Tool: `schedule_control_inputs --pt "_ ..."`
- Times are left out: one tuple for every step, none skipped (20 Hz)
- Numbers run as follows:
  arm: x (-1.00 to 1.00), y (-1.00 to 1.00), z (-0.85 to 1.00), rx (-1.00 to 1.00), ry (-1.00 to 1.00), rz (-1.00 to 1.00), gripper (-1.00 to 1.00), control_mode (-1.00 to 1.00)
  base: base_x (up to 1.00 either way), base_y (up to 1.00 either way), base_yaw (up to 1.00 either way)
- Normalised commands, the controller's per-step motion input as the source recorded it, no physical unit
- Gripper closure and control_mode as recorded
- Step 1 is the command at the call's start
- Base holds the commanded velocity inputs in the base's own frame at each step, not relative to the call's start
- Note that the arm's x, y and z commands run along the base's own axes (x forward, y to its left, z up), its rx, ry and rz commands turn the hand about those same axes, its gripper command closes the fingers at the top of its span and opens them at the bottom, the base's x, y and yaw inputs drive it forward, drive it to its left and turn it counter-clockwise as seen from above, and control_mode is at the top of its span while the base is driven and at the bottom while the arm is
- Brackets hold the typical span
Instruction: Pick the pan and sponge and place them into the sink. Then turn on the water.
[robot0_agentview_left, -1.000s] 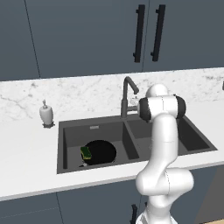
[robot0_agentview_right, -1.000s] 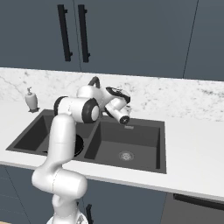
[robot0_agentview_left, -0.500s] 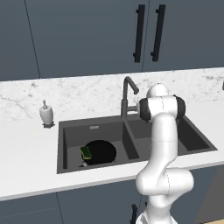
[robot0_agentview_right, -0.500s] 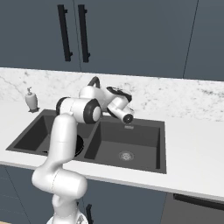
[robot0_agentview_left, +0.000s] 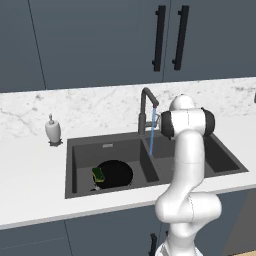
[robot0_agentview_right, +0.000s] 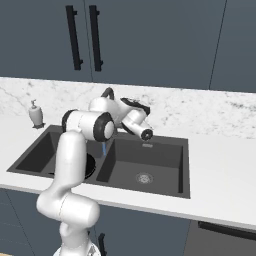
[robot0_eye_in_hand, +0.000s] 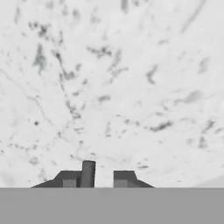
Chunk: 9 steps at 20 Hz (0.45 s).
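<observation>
The black pan (robot0_agentview_left: 116, 173) lies in the left basin of the dark grey sink (robot0_agentview_left: 80, 142), and the green and yellow sponge (robot0_agentview_left: 98, 174) rests at the pan's left edge. From the dark gooseneck faucet (robot0_agentview_left: 145, 107), water (robot0_agentview_left: 151, 138) runs as a thin light-blue stream down by the centre divider. My gripper (robot0_agentview_right: 145, 133) is up behind the sink beside the faucet, facing the white marble. In the hand view the gripper (robot0_eye_in_hand: 104, 178) has its jaws apart, with the dark faucet lever between them. The lever stands against the left fingertip.
A white soap dispenser (robot0_agentview_left: 52, 130) stands on the counter left of the sink. The right basin (robot0_agentview_right: 165, 150) holds a round metal drain (robot0_agentview_right: 144, 177). Dark cabinets with long black handles (robot0_agentview_left: 159, 38) hang above the marble backsplash.
A blue stream now falls from the faucet where none showed before. The hand has shifted slightly by the faucet, and the pan and sponge have not moved.
</observation>
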Motion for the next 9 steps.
schedule_control_inputs --pt "-1.00 -0.59 0.26 0.21 -0.21 0.00 1.00 -1.00 0.00 0.00 0.00" --pt "-1.00 -0.51 0.31 0.22 -0.26 0.01 1.00 -1.00 0.00 0.00 0.00" --pt "-1.00 -0.38 0.38 0.22 -0.31 0.01 1.00 -1.00 0.00 0.00 0.00" --pt "-0.99 -0.30 0.36 0.22 -0.30 0.02 1.00 -1.00 0.00 0.00 0.00" --pt "-0.95 -0.28 0.27 0.21 -0.30 0.02 1.00 -1.00 0.00 0.00 0.00" --pt "-0.92 -0.27 0.23 0.20 -0.33 0.03 1.00 -1.00 0.00 0.00 0.00" --pt "-0.85 -0.27 0.22 0.19 -0.34 0.03 1.00 -1.00 0.00 0.00 0.00" --pt "-0.79 -0.25 0.29 0.18 -0.35 0.02 1.00 -1.00 0.00 0.00 0.00" --pt "-0.79 -0.21 0.37 0.17 -0.34 0.02 1.00 -1.00 0.00 0.00 0.00"
